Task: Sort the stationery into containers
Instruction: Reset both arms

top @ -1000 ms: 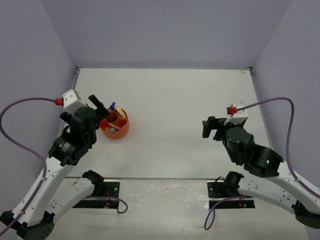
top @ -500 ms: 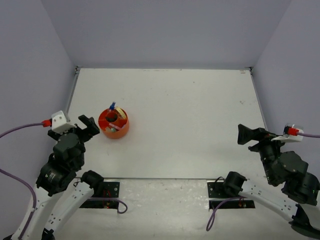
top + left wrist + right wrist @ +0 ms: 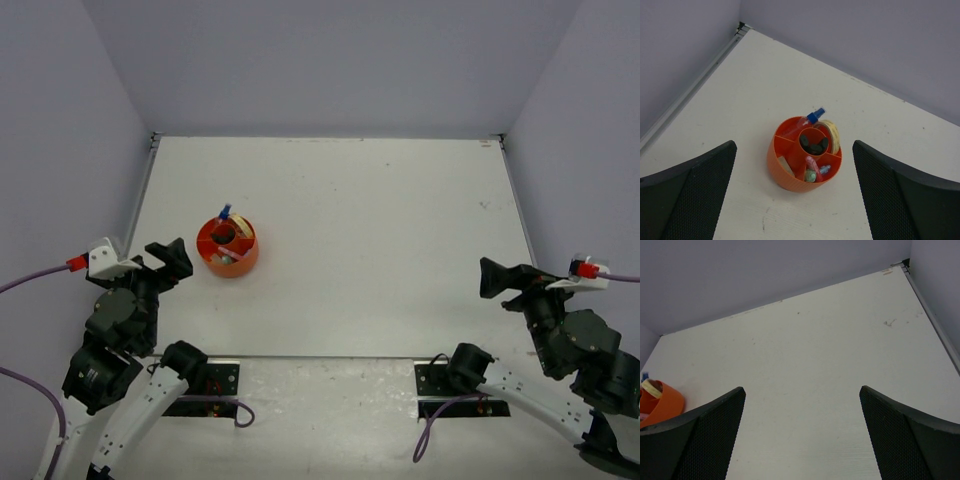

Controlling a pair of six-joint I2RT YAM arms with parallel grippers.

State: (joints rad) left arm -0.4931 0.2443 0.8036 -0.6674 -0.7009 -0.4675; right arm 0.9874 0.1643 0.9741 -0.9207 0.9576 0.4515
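The round orange tub (image 3: pixel 228 247) stands on the left part of the table; it also shows in the left wrist view (image 3: pixel 790 175) and at the left edge of the right wrist view (image 3: pixel 662 407). Its compartments hold black highlighters (image 3: pixel 813 145), a blue-capped bottle (image 3: pixel 811 118), a band ring (image 3: pixel 831 135), a tan cube (image 3: pixel 785 165) and pastel bars (image 3: pixel 814 169). My left gripper (image 3: pixel 168 260) is open and empty, drawn back to the near left of the tub. My right gripper (image 3: pixel 497 277) is open and empty at the near right.
The white table (image 3: pixel 380 210) is bounded by grey walls at the back and both sides. Its metal edge strips run along the left (image 3: pixel 695 82) and right (image 3: pixel 935 322) sides. The arm bases (image 3: pixel 200 380) sit at the near edge.
Both arms have drawn back toward the near edge. The left gripper has moved away from the tub to its near left; the right gripper has moved from mid-table to the near right.
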